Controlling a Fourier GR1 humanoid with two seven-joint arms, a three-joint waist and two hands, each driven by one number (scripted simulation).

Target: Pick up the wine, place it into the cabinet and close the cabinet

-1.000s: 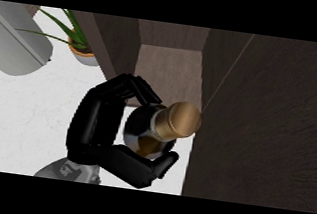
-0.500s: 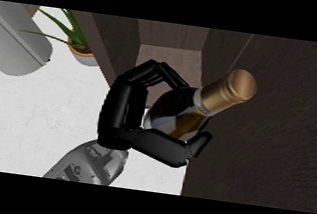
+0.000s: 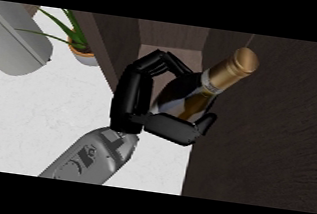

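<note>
In the head view, one grey forearm rises from the lower edge over the white marbled table and ends in a black hand. Which arm it is cannot be told for sure from this single view; it comes in left of centre, and no second hand shows. The hand's fingers are curled over the far side of a wine bottle, and the thumb wraps under the near side, so the hand is closed round the bottle's dark body. The bottle is tilted, its gold-foiled neck pointing up and to the right, with a pale label band just below the foil. The bottle's neck lies against the edge of a wide dark wooden cabinet door, which fills the right part of the view. Behind the hand and bottle is the cabinet, with a dark brown side panel on the left and a lighter brown back inside; the bottle's body sits at the mouth of this opening, held in the air by the hand. To the left, on the table, stands a small potted plant with thin green leaves in a pale pot. At the far left is a large, pale grey rounded object whose kind cannot be told.
</note>
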